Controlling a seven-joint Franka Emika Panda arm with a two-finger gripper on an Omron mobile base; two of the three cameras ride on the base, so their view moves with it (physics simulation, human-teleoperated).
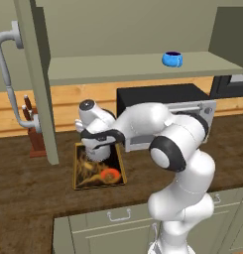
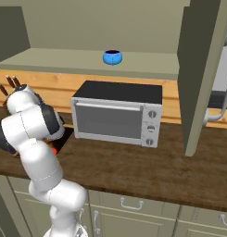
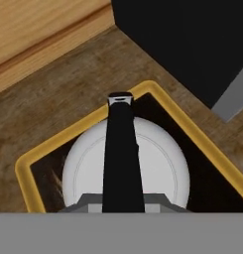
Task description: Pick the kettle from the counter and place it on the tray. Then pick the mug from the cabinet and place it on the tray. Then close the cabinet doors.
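Currently I hold the kettle [image 3: 125, 168] by its black handle, jaws clenched on it, directly below them inside the tray [image 3: 192, 130]. Releasing before it seats risks tipping against the rim.

Tool [image 1: 97, 155] lowered, apparently closed narrow

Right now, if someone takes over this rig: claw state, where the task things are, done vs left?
Claw: shut on the kettle's black handle, over the tray; I can't tell whether the kettle has touched down yet.
Tray: on the counter, left of the microwave.
Mug: on the cabinet shelf, untouched.
Cabinet doors: both open.
Done: kettle carried to the tray.
Left: release the kettle, move the mug to the tray, close the doors.
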